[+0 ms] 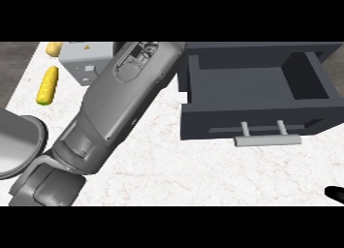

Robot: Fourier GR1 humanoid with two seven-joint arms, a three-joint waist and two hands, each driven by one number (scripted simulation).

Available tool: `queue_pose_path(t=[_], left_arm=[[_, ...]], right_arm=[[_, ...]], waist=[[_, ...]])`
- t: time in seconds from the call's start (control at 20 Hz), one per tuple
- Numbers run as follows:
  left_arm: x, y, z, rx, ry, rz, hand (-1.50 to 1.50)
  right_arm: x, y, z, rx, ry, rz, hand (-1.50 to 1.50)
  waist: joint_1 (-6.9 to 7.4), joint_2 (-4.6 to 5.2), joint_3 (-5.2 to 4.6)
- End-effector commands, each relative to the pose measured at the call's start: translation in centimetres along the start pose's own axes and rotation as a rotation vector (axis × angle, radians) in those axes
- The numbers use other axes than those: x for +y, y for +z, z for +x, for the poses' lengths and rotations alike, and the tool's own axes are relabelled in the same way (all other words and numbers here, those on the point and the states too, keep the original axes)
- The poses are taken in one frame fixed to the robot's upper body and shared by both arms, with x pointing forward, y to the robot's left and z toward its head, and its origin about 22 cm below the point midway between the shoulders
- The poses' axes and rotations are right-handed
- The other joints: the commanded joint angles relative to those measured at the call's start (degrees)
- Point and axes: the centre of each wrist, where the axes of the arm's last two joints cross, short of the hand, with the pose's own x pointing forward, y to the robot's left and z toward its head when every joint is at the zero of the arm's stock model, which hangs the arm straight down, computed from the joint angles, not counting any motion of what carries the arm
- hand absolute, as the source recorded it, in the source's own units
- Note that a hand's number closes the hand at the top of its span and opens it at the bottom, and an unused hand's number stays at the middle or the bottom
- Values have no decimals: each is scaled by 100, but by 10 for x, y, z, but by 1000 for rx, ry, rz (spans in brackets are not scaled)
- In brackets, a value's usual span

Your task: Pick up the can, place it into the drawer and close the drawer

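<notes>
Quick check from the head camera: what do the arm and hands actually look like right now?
The left forearm is glossy grey, built of smooth rounded shell segments with darker seams and a dark recessed panel near its far end. Its hand isn't visible. Of the right hand only a black, rounded tip shows at the lower right.

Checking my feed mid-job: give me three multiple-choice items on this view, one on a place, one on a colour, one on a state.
1. Where does the corn cob lie?
A. Inside the drawer
B. On the counter, left of the grey forearm
C. On the drawer handle

2. What colour is the drawer?
A. Dark grey
B. Yellow
C. White

3. How does the drawer stand?
A. Shut
B. Pulled open
C. Off the counter

Answers: 1 B, it lies by the left edge. 2 A, its walls are dark grey. 3 B, its inside shows behind the handle.
</notes>
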Motion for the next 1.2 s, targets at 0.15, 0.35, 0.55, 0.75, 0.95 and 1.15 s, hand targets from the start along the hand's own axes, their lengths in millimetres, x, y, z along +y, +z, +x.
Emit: queue_pose_path(t=[0.15,0.35,0.55,0.75,0.95,1.15], left_arm=[[-16,-11,15,21,-45,23,150],[-20,-12,6,21,-73,55,150],[-22,-15,12,6,-97,83,150],[-22,-18,14,23,-107,158,-150],[-24,-16,7,5,-114,204,-150],[-22,-18,10,-18,-102,197,-150]], right_arm=[[2,-1,3,-4,-19,-1,-150],[3,-6,-4,-12,-15,28,-150],[11,-12,6,-25,-12,38,-150],[4,-14,1,-19,-12,31,-150],[13,-6,6,-29,-18,77,-150],[7,-20,16,-67,81,70,-150]], waist=[[-135,30,6],[-283,59,13],[-273,69,10],[-330,87,15],[-448,78,16],[-301,101,8]])
